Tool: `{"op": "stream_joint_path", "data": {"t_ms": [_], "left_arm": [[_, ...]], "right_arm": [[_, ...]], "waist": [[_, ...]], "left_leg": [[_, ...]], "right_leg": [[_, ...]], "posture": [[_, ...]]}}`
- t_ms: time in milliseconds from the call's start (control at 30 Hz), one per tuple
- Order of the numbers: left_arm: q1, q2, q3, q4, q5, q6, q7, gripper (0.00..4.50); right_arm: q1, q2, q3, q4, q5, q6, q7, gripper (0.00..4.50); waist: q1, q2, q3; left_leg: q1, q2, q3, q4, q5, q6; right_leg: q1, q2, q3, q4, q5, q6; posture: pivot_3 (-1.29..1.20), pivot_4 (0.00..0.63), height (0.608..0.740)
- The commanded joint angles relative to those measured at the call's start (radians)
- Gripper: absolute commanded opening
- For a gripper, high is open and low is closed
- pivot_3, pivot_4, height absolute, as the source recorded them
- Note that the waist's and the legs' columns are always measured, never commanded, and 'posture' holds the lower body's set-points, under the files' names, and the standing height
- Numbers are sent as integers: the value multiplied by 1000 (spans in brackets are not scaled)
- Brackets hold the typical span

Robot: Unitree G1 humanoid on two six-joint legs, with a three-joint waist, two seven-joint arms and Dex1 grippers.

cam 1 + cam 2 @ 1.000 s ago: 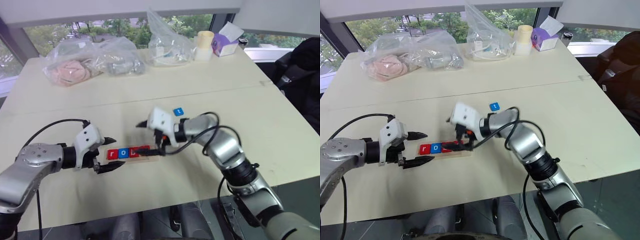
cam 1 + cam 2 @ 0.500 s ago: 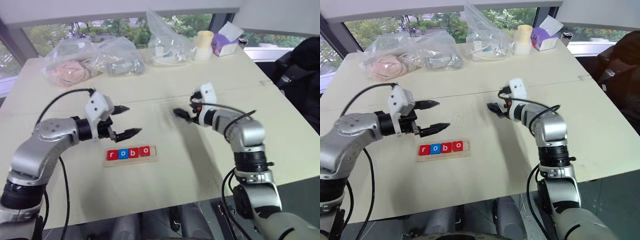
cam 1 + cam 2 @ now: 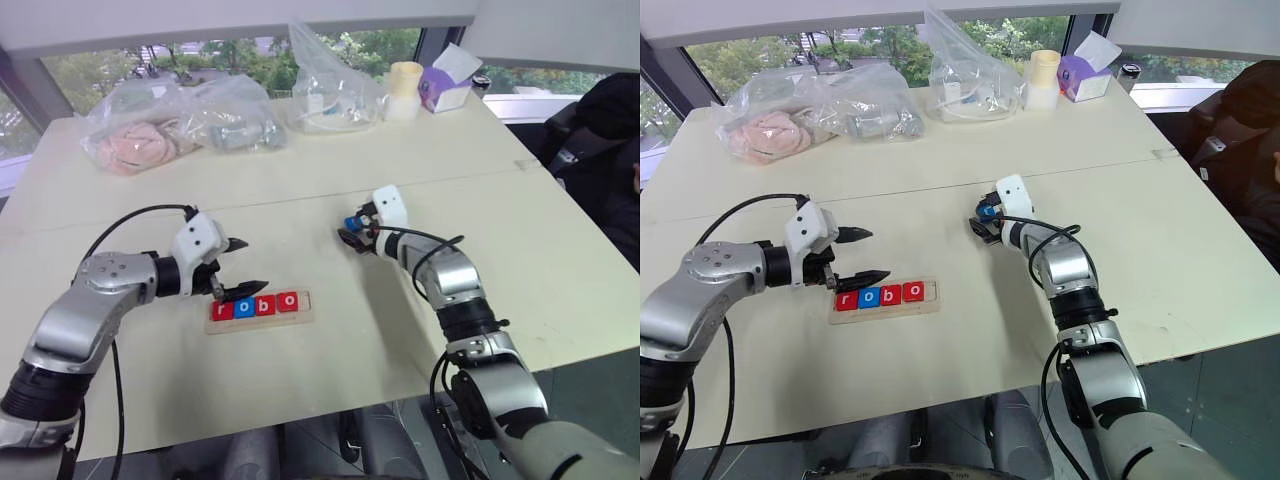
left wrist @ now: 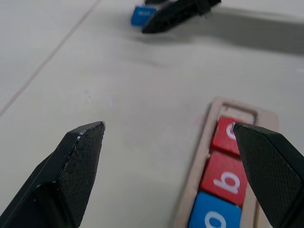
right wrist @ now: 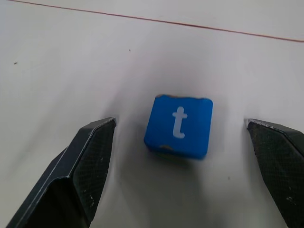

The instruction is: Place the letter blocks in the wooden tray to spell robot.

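The wooden tray (image 3: 308,305) lies on the table near its front edge. Four letter blocks sit in it: red r (image 3: 221,310), blue o (image 3: 243,308), red b (image 3: 265,305), red o (image 3: 288,300). The slot's right end is bare wood. My left gripper (image 3: 247,266) hovers open just above the tray's left end, holding nothing. A blue t block (image 5: 179,124) lies flat on the table, behind and to the right of the tray. My right gripper (image 5: 179,122) is open, with one finger on each side of the t block and not touching it.
Clear plastic bags (image 3: 185,120) (image 3: 330,85), a pale cup (image 3: 404,88) and a purple tissue box (image 3: 450,85) stand along the table's far edge. A seam (image 3: 150,215) crosses the tabletop. A dark chair (image 3: 600,150) stands at the right.
My right gripper left the tray's right end, swung back and right, and came down around the t block. My left gripper rose from the tray's left end, then lowered toward it again.
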State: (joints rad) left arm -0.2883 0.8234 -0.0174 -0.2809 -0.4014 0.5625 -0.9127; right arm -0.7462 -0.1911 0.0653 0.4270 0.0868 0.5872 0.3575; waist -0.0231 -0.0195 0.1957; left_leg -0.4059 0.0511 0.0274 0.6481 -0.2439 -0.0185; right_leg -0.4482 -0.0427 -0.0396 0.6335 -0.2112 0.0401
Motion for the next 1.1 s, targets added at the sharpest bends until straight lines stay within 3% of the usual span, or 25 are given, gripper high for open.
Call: {"op": "stream_joint_path", "data": {"t_ms": [33, 200, 300, 367, 467, 533, 700, 800, 1000, 1100], "left_arm": [[1, 10, 25, -47, 4, -7, 4, 4500], [6, 14, 24, -56, 11, -2, 11, 4500], [12, 21, 0, -58, 34, -15, 3, 4500], [11, 14, -4, -75, 24, -4, -6, 4500], [1, 12, -9, -98, 8, 10, -22, 4500], [-15, 11, -31, -85, 32, -9, -31, 4500], [-47, -8, -58, -47, 66, -35, -28, 4500], [-58, -19, -69, -42, 65, -34, -37, 4500], [-76, -25, -82, -5, 81, -58, -58, 4500], [-89, -30, -86, 5, 86, -61, -61, 4500]], "right_arm": [[-14, 10, 27, 26, -38, 3, -28, 3590], [17, -4, 64, -19, -70, 15, -10, 1184], [32, -16, 61, -86, -74, 41, -12, 1204], [69, -57, 62, -238, -67, 106, 16, 1204], [139, -97, 12, -521, -22, 342, 14, 1204], [179, -54, -59, -722, 10, 589, -34, 1204], [189, 112, -164, -950, -1, 965, -140, 1204], [227, 234, -179, -1018, -20, 1026, -221, 1204], [307, 232, -94, -1046, 62, 1027, -223, 1204], [309, 234, -110, -1039, 88, 1027, -233, 2662]], "waist": [[3, 0, 0], [4, 0, 0], [5, 0, 0], [12, 0, 0], [15, 0, 0], [13, 0, 0], [7, 0, 0], [8, 0, 0], [8, 1, 0], [9, 0, 0]], "left_leg": [[0, 0, 0, 0, 0, 0], [0, 0, 0, 1, 0, 0], [0, 0, 0, 0, 0, 0], [0, 0, 0, 0, 0, 0], [-2, -1, 0, 0, 0, 0], [-3, -1, 0, 0, 0, 0], [-1, 0, 0, 0, 0, 0], [0, 1, -3, 0, 0, 0], [-2, -1, -1, 0, 0, 0], [-2, -1, -1, 1, 0, 0]], "right_leg": [[0, 0, 0, 0, 0, 0], [0, -1, 0, 0, 0, -1], [0, -1, 0, 0, 0, 0], [0, -1, 0, 0, 0, 0], [-1, -2, 0, -1, -1, 1], [-1, -2, 0, -1, -1, 1], [-1, 0, 0, 1, -1, -1], [-1, 1, -1, 1, -3, -2], [-1, -2, -1, -1, -3, -2], [-1, -2, -1, -1, -3, -1]], "posture": [[0, 150, 740], [0, 150, 740], [0, 150, 740], [0, 150, 740], [0, 150, 740], [0, 150, 740], [0, 150, 740], [0, 150, 740], [0, 150, 740], [0, 150, 740]]}}
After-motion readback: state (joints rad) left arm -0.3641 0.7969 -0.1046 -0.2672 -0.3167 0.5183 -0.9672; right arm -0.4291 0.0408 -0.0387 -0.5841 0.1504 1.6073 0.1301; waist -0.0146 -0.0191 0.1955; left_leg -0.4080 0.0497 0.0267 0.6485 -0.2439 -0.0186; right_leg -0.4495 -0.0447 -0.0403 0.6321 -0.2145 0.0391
